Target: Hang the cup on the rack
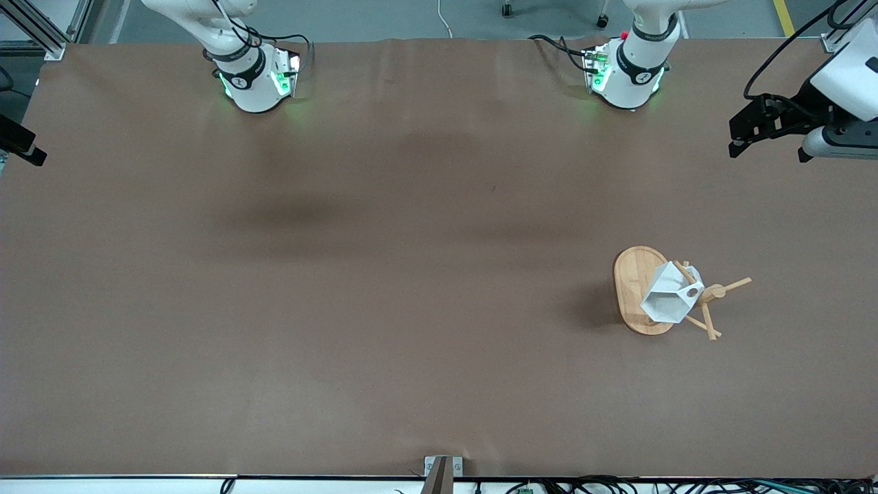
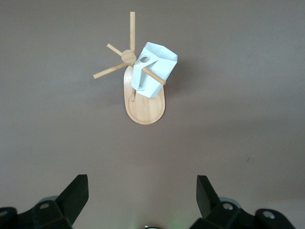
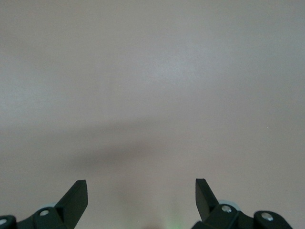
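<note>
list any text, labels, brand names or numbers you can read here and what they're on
None can be read.
The cup and the rack it hangs on: no print.
Dark collars near the arm bases each carry a small round white mark, too small to read.
The left gripper and right gripper, both open: no lettering.

Cup (image 1: 671, 296) hangs on rack (image 1: 634, 288) peg, toward left arm's table end.

no readable text or labels, arm-base markings perhaps logos, too small
</note>
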You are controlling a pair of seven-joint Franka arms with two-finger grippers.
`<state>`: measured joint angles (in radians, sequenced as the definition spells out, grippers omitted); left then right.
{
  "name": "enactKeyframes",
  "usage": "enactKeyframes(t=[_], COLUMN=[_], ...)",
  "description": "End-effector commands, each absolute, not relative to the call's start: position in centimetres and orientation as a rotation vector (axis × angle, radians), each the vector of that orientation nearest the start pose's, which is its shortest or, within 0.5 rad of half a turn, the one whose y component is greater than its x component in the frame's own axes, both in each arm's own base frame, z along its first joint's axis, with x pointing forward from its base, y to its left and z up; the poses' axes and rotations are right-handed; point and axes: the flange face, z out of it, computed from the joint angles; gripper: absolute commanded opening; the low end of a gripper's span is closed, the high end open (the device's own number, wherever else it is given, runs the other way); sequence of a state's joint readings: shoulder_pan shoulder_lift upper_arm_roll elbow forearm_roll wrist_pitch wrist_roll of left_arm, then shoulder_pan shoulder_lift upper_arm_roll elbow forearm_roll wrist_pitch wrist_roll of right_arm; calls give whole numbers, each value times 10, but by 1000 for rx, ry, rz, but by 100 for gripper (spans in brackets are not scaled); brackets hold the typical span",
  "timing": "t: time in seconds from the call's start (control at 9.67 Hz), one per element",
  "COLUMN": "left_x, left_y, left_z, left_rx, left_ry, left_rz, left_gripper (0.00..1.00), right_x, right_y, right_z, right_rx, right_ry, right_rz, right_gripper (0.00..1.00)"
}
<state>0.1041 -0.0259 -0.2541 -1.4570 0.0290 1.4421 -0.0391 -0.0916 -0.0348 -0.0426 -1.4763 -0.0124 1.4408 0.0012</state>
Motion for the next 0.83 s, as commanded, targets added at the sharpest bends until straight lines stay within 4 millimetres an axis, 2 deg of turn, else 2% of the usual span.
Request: enactKeyframes(t=[0.0, 0.72], left_x=[515, 517], left_y=[-82, -81], left_z=[670, 669], left_rx=[-3045, -3091], left_ry=[153, 153], left_rz=[-9, 1], left_gripper=[100, 100], right_x=[525, 525], right_y=[-76, -77], right_z=[679, 678], right_rx=[-3152, -3151], right_ry=[207, 210], right_rz=[4, 7], right_gripper=[100, 100])
